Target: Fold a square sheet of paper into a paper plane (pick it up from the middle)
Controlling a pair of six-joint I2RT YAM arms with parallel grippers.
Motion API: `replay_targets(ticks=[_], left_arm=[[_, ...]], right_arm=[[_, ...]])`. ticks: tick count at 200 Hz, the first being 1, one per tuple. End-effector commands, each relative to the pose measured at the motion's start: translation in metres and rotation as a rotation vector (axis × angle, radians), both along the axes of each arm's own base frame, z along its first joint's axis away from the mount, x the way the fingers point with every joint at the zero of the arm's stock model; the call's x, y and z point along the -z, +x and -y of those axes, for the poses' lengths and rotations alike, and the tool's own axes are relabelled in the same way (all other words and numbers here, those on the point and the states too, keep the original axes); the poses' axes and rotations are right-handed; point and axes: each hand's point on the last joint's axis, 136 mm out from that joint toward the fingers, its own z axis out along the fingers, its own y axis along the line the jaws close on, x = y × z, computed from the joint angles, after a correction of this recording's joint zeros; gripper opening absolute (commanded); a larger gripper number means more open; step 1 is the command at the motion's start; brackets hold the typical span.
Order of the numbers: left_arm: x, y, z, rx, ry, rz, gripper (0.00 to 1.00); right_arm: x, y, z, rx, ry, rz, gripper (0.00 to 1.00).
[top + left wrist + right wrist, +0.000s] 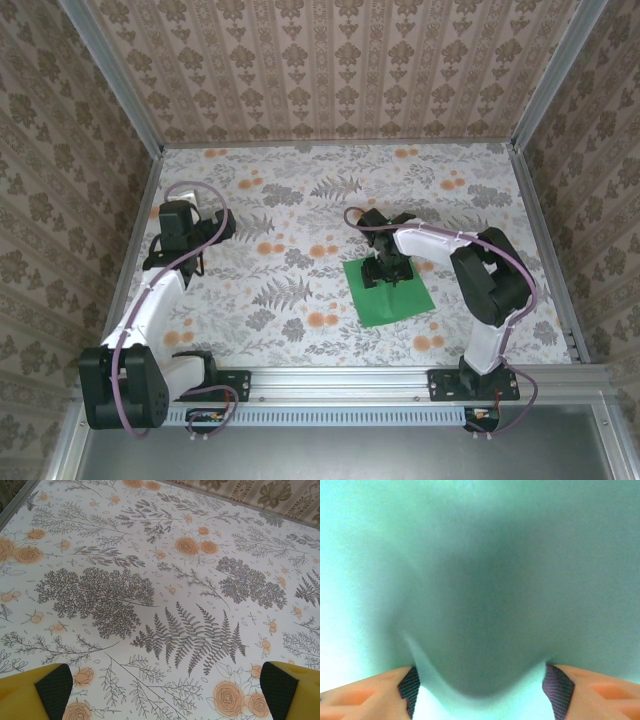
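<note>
Soft, even light.
Right wrist view blurred against the square sheet of paper (480, 580), shadowed mid-frame, glaring at left edge.

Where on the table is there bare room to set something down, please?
Bare: the far strip along the back wall, and the middle between the left end effector and the square sheet of paper. Crowded: right of centre, where the right end effector sits on it.

table (300, 200): flat top, pale print of grey ferns and orange flowers across it. one green sheet (398, 303) lies on it, right of centre, nearer the front edge, turned slightly askew.
</note>
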Motion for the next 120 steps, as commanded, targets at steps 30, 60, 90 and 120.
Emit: replay_targets(ticks=[30, 60, 90, 120], left_arm=[[-0.014, 0.003, -0.001, -0.008, -0.026, 0.021, 1.00], [-0.012, 0.004, 0.000, -0.006, -0.028, 0.020, 1.00], [-0.011, 0.005, 0.001, -0.005, -0.034, 0.015, 1.00], [-0.009, 0.004, 0.003, 0.003, -0.045, 0.003, 1.00]], right_arm=[[-0.024, -0.012, 0.011, 0.010, -0.020, 0.036, 0.93], [-0.007, -0.034, 0.017, 0.027, -0.045, -0.027, 0.94], [0.010, -0.045, 0.018, 0.036, -0.068, -0.077, 0.91], [0.025, -0.050, 0.018, 0.047, -0.077, -0.111, 0.85]])
